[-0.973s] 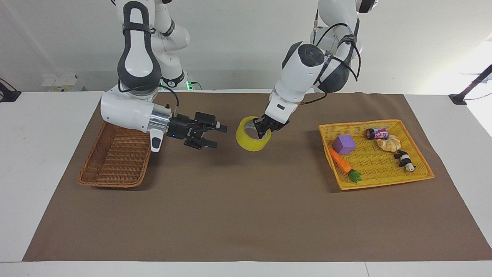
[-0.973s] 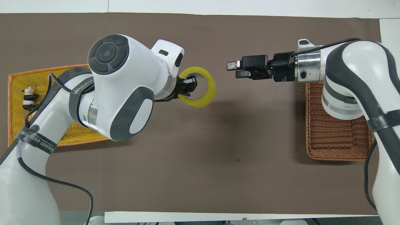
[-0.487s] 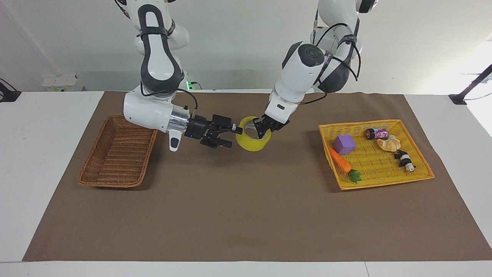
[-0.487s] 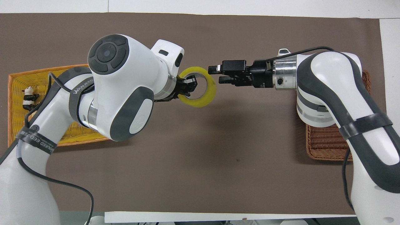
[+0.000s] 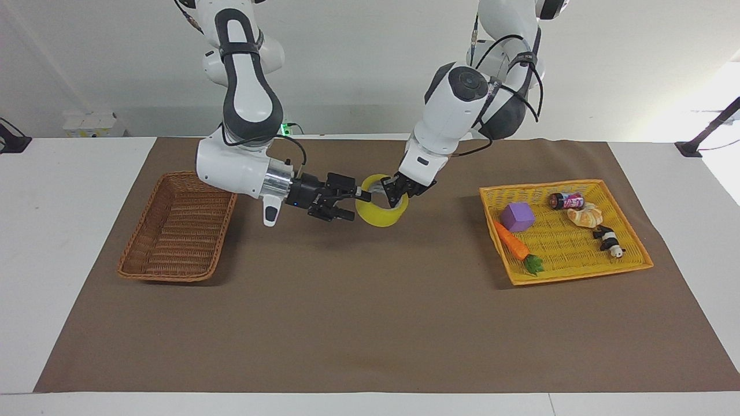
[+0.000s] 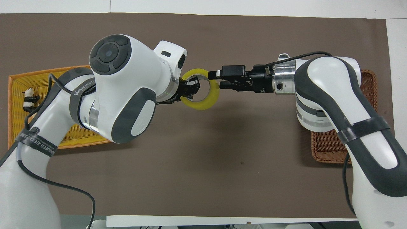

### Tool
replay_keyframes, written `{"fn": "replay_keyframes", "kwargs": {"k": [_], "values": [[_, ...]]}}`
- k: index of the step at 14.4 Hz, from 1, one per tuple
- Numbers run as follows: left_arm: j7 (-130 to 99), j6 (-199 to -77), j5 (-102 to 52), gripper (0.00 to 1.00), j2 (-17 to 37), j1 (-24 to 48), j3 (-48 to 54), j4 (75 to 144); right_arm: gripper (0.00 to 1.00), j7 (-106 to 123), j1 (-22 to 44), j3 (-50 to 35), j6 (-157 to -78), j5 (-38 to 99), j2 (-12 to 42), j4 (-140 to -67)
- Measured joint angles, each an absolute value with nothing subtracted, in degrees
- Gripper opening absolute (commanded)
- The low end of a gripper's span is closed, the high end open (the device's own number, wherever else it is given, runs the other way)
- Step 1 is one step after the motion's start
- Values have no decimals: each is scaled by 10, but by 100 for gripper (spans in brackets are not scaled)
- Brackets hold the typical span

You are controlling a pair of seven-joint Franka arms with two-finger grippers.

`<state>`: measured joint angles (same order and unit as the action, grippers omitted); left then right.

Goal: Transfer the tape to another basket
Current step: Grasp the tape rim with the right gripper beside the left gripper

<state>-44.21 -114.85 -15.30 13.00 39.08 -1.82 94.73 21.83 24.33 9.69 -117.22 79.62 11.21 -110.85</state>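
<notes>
tape (image 5: 380, 210) hung between two tools above the middle of the brown surface (image 5: 370, 323). the left tool (image 5: 399, 194) was clamped on the ring's wall, one finger inside the hole and one outside, so it carried the roll. the right tool (image 5: 354, 205) lay level at the roll's other side, its fingers parted around the rim there and not yet pinched. the roll looked light and stiff, a hard core under smooth, probably slick film, so it would likely stand a firm squeeze; the wall, taken through the hole, seemed the surest hold, since the curved outer face could slip. the basket (image 5: 176, 237) sat at the right arm's end of the surface, well apart from the roll, the yellow tray (image 5: 618, 190) at the left arm's end.
</notes>
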Motion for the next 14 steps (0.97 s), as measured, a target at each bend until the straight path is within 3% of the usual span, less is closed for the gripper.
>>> {"fn": "replay_keyframes", "kwargs": {"k": [2,4,5,8,9,10,14], "values": [[-442,-1149,-153,0,130,391,-18,946,94,218,247,96,-1172,796,112,-1110],[-442,-1149,-153,0,130,391,-18,946,85,218,251,96,-1172,796,112,-1110],[-442,-1149,-153,0,130,391,-18,946,73,218,252,96,-1172,796,112,-1110],[-442,-1149,-153,0,130,391,-18,946,18,218,252,96,-1172,796,112,-1110],[-442,-1148,-153,0,130,391,-18,947,7,218,252,96,-1170,797,112,-1110],[-442,-1147,-154,0,131,391,-18,948,1,218,252,96,-1168,798,110,-1110],[-442,-1146,-158,3,131,391,-18,947,0,219,252,96,-1166,798,109,-1111]]}}
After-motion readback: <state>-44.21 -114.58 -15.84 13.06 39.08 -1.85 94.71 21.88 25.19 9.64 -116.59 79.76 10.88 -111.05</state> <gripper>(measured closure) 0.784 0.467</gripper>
